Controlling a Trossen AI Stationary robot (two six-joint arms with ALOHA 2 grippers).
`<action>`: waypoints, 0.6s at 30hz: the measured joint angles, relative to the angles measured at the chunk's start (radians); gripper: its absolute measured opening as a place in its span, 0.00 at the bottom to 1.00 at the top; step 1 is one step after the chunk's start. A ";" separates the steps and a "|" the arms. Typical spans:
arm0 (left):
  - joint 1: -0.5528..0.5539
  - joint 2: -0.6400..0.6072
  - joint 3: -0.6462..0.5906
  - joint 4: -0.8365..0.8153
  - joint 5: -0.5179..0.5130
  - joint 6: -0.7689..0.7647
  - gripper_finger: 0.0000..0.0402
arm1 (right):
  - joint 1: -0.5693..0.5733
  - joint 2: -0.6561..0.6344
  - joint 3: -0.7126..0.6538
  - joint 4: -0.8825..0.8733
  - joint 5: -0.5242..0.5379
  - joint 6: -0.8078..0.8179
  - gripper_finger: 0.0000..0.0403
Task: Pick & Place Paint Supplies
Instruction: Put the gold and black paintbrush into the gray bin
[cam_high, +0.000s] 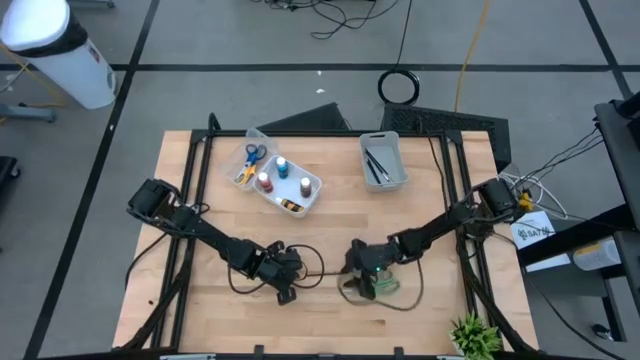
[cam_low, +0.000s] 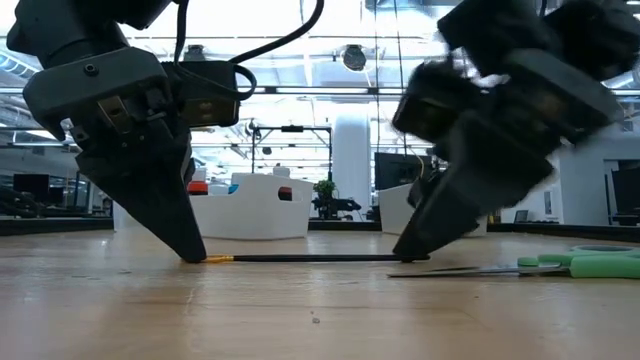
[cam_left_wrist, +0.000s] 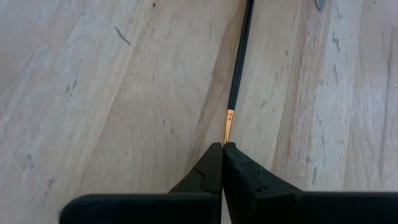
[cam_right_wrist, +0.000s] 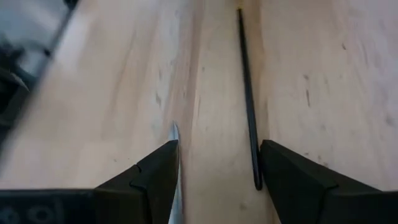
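Table: pale wood planks, matt, lightly scuffed, visible grain. Paintbrush: smooth glossy black handle, shiny golden metal ferrule. Scissors: matt green plastic handles, bright metal blades. Bins: smooth white plastic.

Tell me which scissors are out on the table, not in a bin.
The green scissors, lying flat by the right gripper. The blue and yellow pairs sit in the clear bin.

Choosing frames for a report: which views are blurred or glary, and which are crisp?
Low view: the right gripper is smeared by motion blur, bright backlight glares from the room behind, while the left gripper and paintbrush look crisp. Left wrist view: sharp wood grain and brush tip. Right wrist view: soft throughout, one edge streaked. High view: evenly lit, no glare.
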 joint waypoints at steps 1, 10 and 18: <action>0.000 0.000 0.000 0.000 0.000 0.000 0.01 | 0.015 0.000 0.000 0.000 0.050 -0.066 0.53; 0.000 0.000 -0.001 0.001 0.000 -0.003 0.01 | 0.056 0.002 0.000 -0.145 0.311 -0.240 0.50; 0.000 0.000 -0.001 0.001 0.003 -0.001 0.01 | 0.020 0.088 0.000 -0.164 0.326 -0.272 0.28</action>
